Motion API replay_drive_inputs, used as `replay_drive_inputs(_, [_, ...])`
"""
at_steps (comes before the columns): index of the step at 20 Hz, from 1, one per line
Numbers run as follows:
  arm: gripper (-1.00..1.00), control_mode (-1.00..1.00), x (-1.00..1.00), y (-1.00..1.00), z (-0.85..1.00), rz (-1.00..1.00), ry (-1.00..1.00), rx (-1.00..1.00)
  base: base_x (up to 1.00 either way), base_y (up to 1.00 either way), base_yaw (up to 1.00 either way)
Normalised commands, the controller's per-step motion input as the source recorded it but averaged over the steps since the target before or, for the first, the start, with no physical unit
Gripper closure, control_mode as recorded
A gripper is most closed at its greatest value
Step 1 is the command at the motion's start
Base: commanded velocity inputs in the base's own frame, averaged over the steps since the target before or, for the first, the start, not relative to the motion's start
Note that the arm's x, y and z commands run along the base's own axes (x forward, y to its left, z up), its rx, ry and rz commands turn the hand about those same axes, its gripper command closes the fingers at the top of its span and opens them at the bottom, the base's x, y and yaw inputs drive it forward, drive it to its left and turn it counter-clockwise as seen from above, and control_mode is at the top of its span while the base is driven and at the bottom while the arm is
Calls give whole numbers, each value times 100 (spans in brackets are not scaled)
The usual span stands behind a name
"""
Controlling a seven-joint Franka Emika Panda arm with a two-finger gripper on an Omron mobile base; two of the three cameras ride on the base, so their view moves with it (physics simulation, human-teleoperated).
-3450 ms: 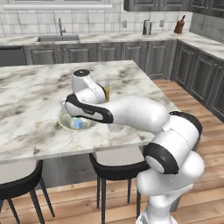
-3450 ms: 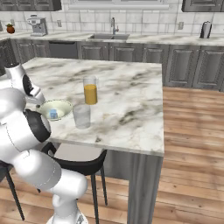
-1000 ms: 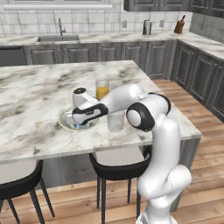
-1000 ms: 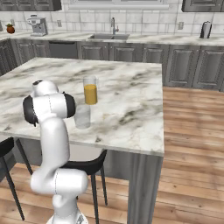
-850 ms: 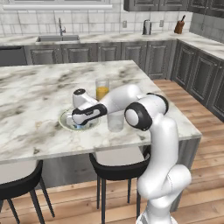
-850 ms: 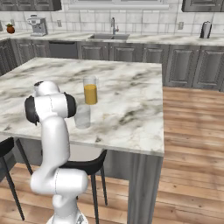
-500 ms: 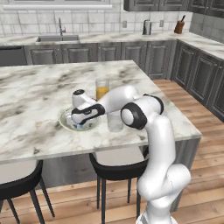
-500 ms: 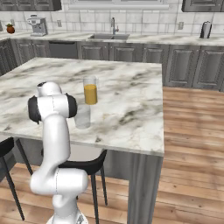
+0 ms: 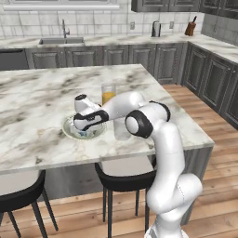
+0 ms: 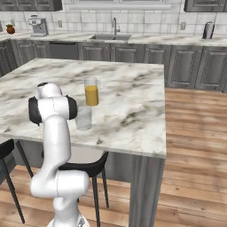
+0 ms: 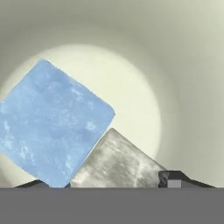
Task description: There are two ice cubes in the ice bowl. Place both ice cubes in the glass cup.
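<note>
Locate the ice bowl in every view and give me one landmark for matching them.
Left base view: bowl at the island's near edge, left of centre, under the hand.
Right base view: hidden behind the arm, just left of the cup.
Hand view: its pale inner wall behind the cubes.
Shared landmark: the glass cup beside the bowl, in front of the juice glass.

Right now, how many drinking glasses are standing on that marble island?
2. The tall juice glass stands farther back; the short clear glass cup sits nearer the front edge. The arm could hide more.
</note>
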Motion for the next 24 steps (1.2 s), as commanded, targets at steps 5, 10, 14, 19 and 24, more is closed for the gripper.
replay_drive_inputs(5, [100, -100, -21, 0, 17, 0, -7, 0, 0, 0, 0])
replay_drive_inputs(10, [100, -100, -20, 0, 90, 0, -7, 5, 0, 0, 0])
replay_drive_inputs(14, [100, -100, -35, -1, 100, 0, -5, 7, 0, 0, 0])
replay_drive_inputs(19, [100, -100, -35, -6, 95, -5, -1, 5, 0, 0, 0])
replay_drive_inputs(24, [100, -100, -47, -16, 92, -7, -1, 6, 0, 0, 0])
